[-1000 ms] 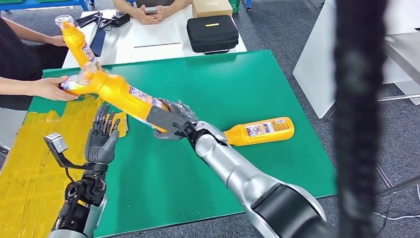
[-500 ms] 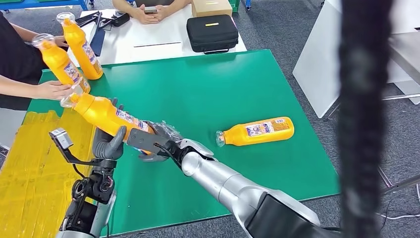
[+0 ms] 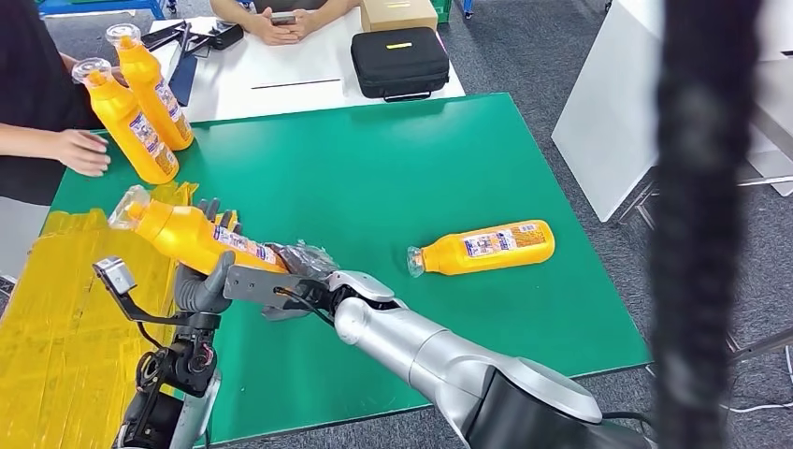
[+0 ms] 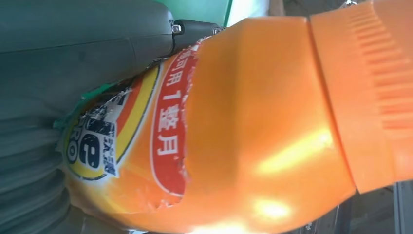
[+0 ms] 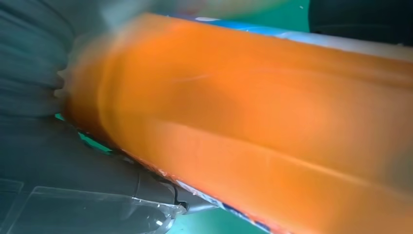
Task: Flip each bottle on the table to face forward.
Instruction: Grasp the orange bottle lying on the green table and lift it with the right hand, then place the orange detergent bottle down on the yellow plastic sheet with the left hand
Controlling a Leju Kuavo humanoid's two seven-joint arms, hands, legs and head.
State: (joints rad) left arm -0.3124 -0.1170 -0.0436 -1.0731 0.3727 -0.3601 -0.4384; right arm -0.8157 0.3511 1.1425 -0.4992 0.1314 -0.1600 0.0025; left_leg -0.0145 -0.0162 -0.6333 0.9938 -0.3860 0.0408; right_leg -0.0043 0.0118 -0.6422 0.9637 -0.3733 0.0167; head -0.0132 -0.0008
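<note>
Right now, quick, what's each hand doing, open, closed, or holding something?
Left hand: holding the tilted orange plastic bottle.
Right hand: holding the same bottle at its lower end.

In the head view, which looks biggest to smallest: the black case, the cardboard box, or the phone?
1. black case
2. cardboard box, cut off by the picture's edge, so its true size is unsure
3. phone
</note>
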